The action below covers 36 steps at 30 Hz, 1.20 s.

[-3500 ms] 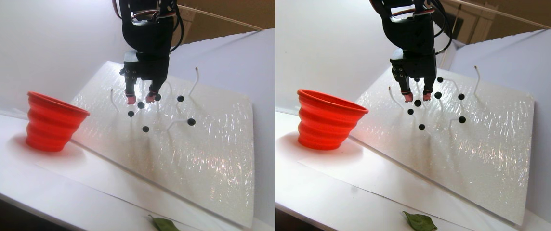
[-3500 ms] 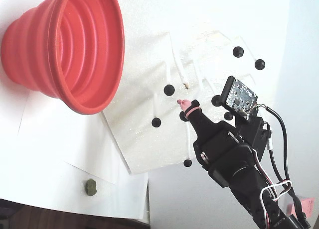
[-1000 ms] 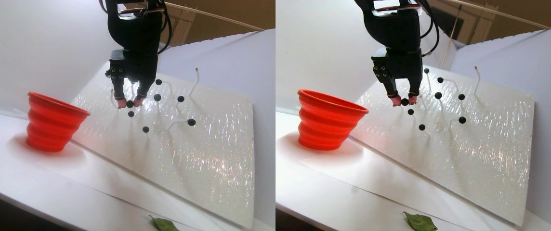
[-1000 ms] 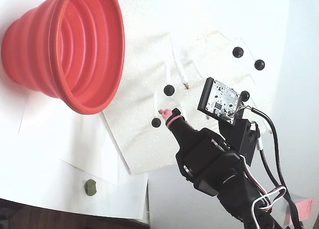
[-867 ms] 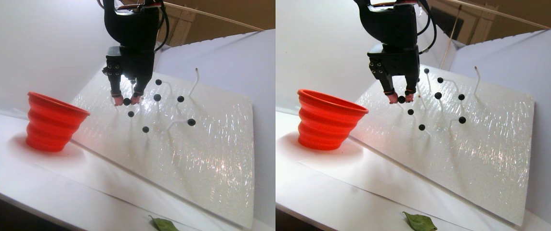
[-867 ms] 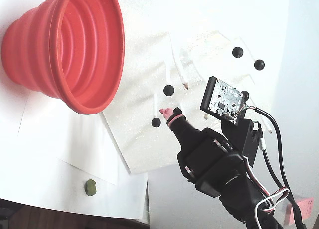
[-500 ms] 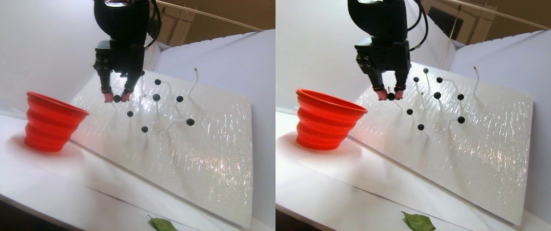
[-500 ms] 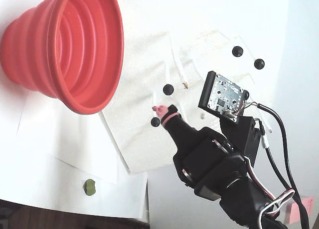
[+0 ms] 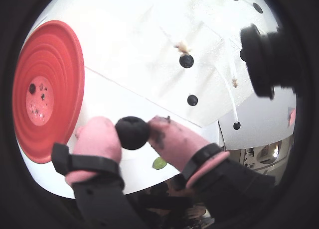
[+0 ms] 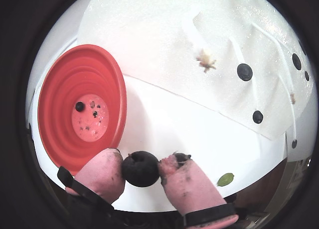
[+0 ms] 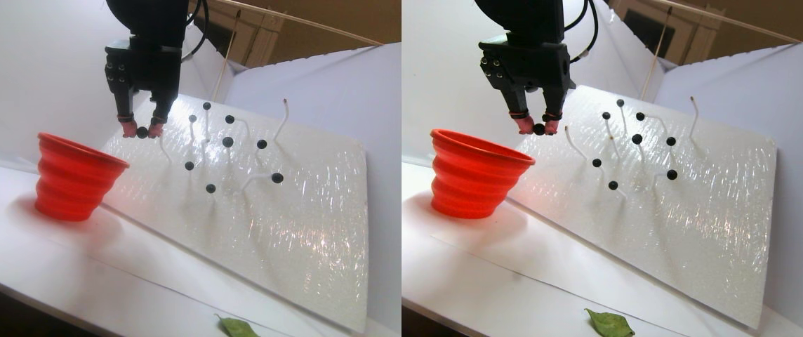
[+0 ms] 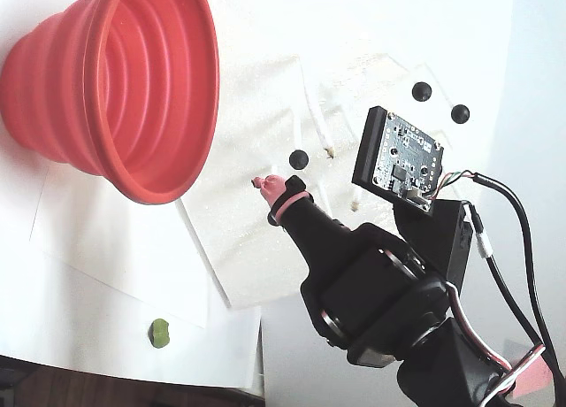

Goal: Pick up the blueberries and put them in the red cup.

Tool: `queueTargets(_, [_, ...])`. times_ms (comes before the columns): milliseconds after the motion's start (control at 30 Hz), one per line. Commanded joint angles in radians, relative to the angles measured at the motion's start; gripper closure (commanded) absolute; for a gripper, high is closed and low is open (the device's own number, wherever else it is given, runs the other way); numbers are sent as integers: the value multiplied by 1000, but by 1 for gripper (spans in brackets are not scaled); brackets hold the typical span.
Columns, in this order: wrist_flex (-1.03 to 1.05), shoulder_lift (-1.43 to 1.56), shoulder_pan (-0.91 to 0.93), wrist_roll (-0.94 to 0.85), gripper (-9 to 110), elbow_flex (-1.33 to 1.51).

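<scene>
Pink-capped fingers of our gripper pinch one blueberry between them, narrow and pressed on the ball from both sides. In the stereo pair view the gripper points straight down and hangs in the air just above and beside the rim of the red cup, on the side toward the tilted white board; the held blueberry is not yet over the opening.

We see the red cup standing upright on the white table, mouth up, its long axis vertical and its stepped wall widening to the rim. A wrist view looks down into it: one small dark ball lies on its floor, with a few dark specks near it.

We count the other blueberries still sitting on thin white stems that rise from the board; being round, they have no long axis that we can tell. Some stems are bare.

A green leaf lies on the table near its front edge. In the fixed view a small circuit board rides beside the gripper. We can read no writing or label anywhere.
</scene>
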Motion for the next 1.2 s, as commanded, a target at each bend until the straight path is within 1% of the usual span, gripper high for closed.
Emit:
queueTargets(0, [2, 104, -6, 18, 88, -23])
queueTargets(567, [-2, 69, -110, 98, 88, -87])
queueTargets(800, [-37, 34, -150, 133, 88, -115])
queueTargets(1167, [-55, -15, -176, 161, 87, -178])
